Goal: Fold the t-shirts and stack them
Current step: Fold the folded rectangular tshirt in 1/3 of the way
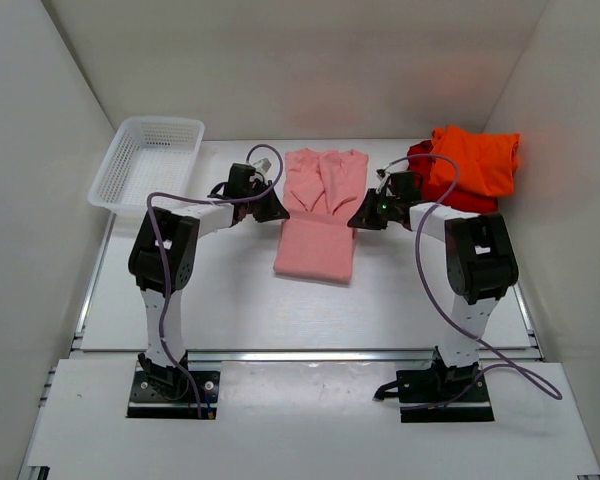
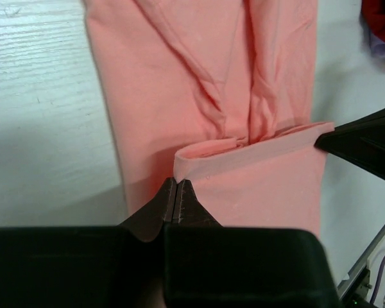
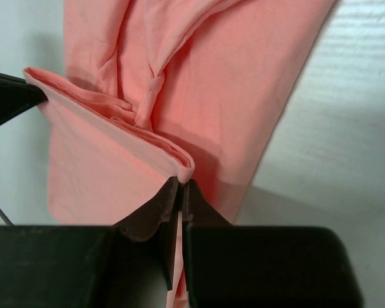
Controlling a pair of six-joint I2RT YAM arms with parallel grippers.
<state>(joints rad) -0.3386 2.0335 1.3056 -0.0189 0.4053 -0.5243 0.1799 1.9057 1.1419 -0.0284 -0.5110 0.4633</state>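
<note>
The salmon-pink t-shirt (image 1: 318, 215) lies lengthwise in the middle of the table, its near part doubled over. My left gripper (image 1: 277, 211) is shut on the left end of that raised fold (image 2: 244, 154). My right gripper (image 1: 358, 219) is shut on the right end of the same fold (image 3: 115, 122). The pink shirt fills both wrist views (image 2: 179, 77) (image 3: 231, 83). The bright orange t-shirt (image 1: 477, 163) lies bunched at the far right on top of the red t-shirt (image 1: 420, 153), of which only an edge shows.
A white plastic mesh basket (image 1: 148, 160) stands at the far left of the table. White walls close in the table on three sides. The right gripper's tip (image 2: 362, 142) shows in the left wrist view, the left gripper's tip (image 3: 9, 96) in the right wrist view.
</note>
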